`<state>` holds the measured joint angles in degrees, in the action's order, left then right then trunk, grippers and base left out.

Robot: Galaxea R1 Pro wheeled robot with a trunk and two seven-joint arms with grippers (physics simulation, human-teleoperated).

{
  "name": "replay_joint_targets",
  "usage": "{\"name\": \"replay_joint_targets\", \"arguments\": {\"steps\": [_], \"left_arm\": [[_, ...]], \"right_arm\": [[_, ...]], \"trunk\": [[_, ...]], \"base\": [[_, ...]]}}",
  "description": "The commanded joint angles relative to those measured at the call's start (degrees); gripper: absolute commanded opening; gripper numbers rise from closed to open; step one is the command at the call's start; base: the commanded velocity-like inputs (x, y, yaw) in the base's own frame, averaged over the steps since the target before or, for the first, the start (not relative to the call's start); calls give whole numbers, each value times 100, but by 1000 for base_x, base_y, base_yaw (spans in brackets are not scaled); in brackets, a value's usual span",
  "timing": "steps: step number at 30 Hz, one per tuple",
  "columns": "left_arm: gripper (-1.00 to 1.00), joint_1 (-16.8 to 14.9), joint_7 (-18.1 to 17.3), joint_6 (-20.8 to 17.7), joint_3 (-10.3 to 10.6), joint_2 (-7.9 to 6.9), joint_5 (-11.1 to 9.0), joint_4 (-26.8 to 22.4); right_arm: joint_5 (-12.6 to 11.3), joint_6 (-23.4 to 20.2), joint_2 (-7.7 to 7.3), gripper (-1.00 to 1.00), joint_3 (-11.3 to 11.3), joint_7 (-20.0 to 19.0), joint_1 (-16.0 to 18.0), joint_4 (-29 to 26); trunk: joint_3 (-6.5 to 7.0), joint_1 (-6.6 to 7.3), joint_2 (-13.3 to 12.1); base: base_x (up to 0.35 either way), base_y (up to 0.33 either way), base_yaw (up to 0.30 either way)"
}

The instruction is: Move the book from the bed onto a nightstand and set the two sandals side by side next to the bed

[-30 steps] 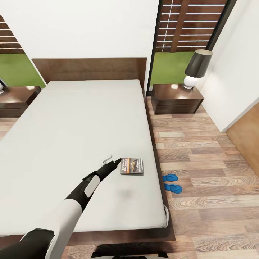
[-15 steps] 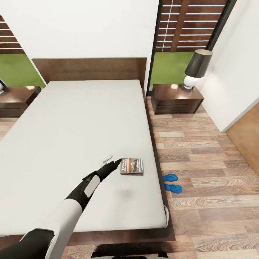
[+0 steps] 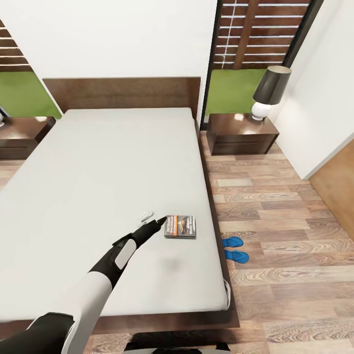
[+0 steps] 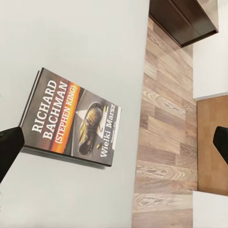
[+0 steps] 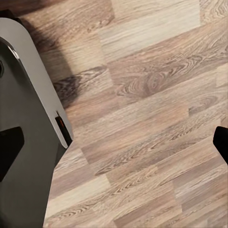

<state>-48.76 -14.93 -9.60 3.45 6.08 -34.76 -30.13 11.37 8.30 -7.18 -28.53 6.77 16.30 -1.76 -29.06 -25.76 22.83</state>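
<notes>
One thin dark paperback book with an orange band (image 3: 180, 226) lies on the light-grey mattress of the bed (image 3: 98, 187), just beyond the left gripper (image 3: 156, 223), whose fingers are spread. Two bright blue sandals (image 3: 235, 249) lie farther out on the wooden floor.

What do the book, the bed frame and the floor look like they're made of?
Book: paper, with a glossy printed cover, judging by its lettering and thin page edge. Bed frame: dark brown wood, faint grain. Floor: wood-look planks with visible grain, possibly laminate.
</notes>
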Motion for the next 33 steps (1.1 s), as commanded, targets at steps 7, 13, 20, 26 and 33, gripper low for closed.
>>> {"name": "replay_joint_targets", "arguments": {"steps": [7, 13, 20, 26, 33], "left_arm": [[100, -2, -7, -29, 7, -2, -51, -17], [100, -2, -15, -18, 7, -2, -51, -18], [100, -2, -27, 24, 7, -7, -51, -19], [100, -2, -34, 33, 7, -9, -53, -19], [100, -2, -39, 32, 7, -10, -50, -26]], "right_arm": [[66, 21, 0, 100, -47, 17, 5, 21], [71, 22, 1, 100, -47, 17, 6, 47], [75, 22, 1, 100, -47, 14, 5, 62], [76, 22, 5, 100, -47, 12, 5, 68], [76, 23, 1, 100, -43, 9, 5, 87]], "trunk": [[-66, -3, 9], [-121, -3, 9], [-187, -3, 9], [-243, -3, 9], [-308, -3, 9]], "base": [[0, 0, 0], [0, 0, 0], [0, 0, 0], [0, 0, 0], [0, 0, 0]]}}
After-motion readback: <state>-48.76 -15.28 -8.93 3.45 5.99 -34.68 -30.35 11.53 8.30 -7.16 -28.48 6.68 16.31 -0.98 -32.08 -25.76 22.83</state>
